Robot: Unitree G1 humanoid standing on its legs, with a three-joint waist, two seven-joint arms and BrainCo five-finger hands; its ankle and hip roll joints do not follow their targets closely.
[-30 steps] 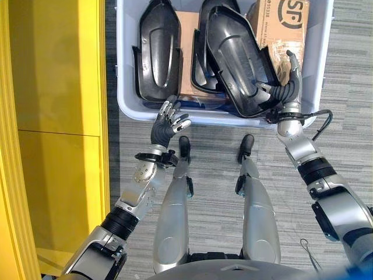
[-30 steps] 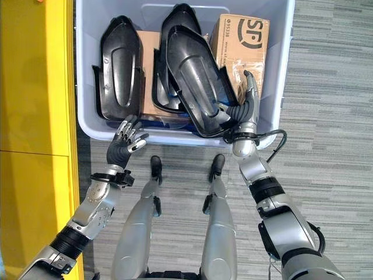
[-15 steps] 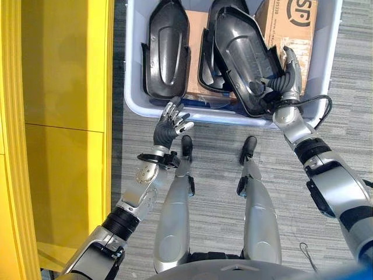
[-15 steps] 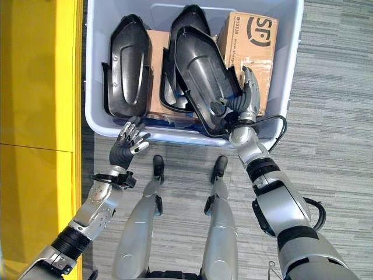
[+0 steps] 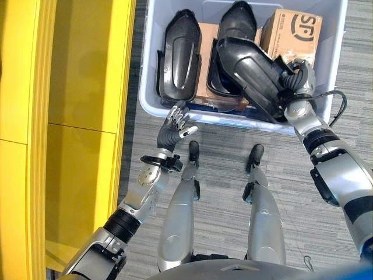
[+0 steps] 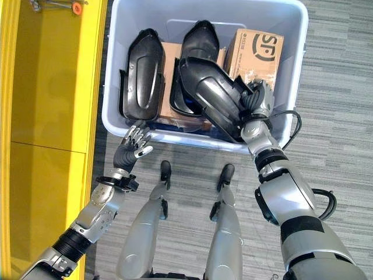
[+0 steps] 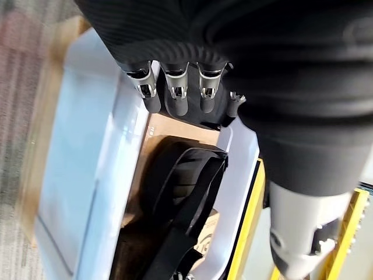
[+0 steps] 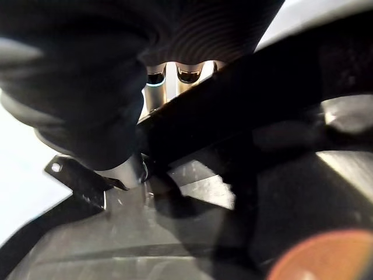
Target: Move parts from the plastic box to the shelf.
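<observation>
A pale blue plastic box (image 5: 152, 87) on the floor holds three black moulded parts. One part (image 5: 179, 55) lies at the left and another (image 5: 234, 23) at the middle back. My right hand (image 5: 298, 74) is shut on the near end of the third part (image 5: 252, 71), which is tilted up over the box's near right corner. In the right wrist view my fingers (image 8: 155, 87) curl over this part's edge (image 8: 250, 175). My left hand (image 5: 175, 123) is open and empty, just outside the box's near wall. A yellow shelf (image 5: 76, 87) stands at the left.
Two cardboard boxes sit inside the plastic box, one (image 5: 294, 28) at the right back and one (image 5: 204, 58) under the parts. Grey carpet (image 5: 326, 233) surrounds the box. The shelf's yellow edge (image 6: 96, 87) runs close beside the box's left wall.
My right hand has closed round the black part's near end. The camera has shifted; my left hand stays by the box's rim.
</observation>
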